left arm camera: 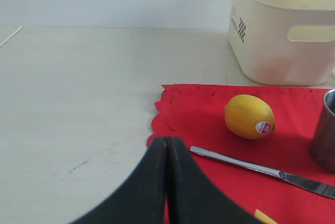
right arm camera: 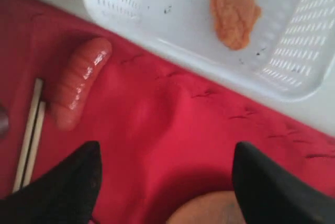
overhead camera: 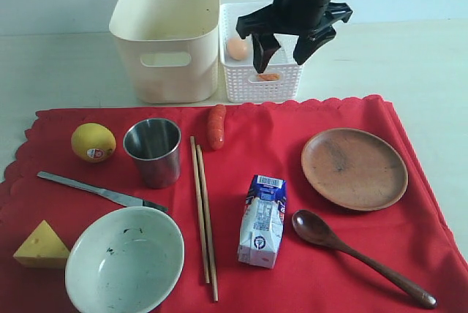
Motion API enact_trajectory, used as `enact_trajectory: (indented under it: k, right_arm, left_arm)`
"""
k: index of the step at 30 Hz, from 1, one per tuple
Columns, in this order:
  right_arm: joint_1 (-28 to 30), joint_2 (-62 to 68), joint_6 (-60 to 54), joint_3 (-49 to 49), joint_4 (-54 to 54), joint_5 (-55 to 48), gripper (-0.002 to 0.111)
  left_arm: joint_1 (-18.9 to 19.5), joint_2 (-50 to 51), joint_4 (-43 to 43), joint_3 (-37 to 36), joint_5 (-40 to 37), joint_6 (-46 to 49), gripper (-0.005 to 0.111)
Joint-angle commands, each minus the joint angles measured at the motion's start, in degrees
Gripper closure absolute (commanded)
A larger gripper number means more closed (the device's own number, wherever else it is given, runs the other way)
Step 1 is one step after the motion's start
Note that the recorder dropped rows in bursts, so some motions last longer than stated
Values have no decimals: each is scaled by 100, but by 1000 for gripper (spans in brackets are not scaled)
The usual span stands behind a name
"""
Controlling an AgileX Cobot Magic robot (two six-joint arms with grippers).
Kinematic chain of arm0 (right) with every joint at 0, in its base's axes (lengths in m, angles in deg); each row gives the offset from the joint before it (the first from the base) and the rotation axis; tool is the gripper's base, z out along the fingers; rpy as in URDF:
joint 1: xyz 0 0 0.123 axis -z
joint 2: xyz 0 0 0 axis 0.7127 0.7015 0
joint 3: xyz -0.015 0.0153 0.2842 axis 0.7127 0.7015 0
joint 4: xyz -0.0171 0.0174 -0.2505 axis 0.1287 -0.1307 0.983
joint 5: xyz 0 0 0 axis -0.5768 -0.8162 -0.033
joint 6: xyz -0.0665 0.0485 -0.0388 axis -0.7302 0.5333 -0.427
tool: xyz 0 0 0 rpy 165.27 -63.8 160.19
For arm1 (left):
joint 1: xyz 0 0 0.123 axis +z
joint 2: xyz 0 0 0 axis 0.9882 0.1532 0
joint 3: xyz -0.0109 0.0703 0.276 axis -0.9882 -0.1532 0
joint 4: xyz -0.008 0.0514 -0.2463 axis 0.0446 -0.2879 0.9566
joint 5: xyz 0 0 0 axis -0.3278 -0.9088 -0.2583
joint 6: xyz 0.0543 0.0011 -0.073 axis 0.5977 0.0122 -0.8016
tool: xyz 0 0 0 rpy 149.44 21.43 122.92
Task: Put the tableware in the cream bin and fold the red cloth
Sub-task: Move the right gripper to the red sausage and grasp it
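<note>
Nothing readable as actual words. Milk carton (overhead camera: 262, 219), mid-width near the front edge of the red cloth (overhead camera: 245, 156): barcode (overhead camera: 269, 181) on its top flap, blue print and a round emblem (overhead camera: 260, 241) on its face, lettering too small to make out. Lemon (overhead camera: 93, 142) by the cloth's left edge: red-and-white sticker (left arm camera: 264, 127), wording illegible; cream bin (left arm camera: 282, 30) behind the cloth's back edge: dark checkered mark (left arm camera: 241, 25) with tiny lines beside it on one end wall, illegible.

The right hand (overhead camera: 281, 61) and left hand (left arm camera: 166, 182) are black with tapered fingers, cables seemingly black.
</note>
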Motion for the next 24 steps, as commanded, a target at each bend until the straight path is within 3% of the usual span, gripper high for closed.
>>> enact_trajectory:
  k: [1,8,24]
  right_arm:
    - [22,-108,-67,-41,-394,-127,42]
    - [-89,-108,-67,-41,-755,-127,42]
    - [-1281,183,85,-41,77,617,42]
  left_arm:
    - [6,-33,50,-19,32,-19,107]
    - [6,-33,50,-19,32,-19,107]
    - [6,-33,50,-19,32,-19,107]
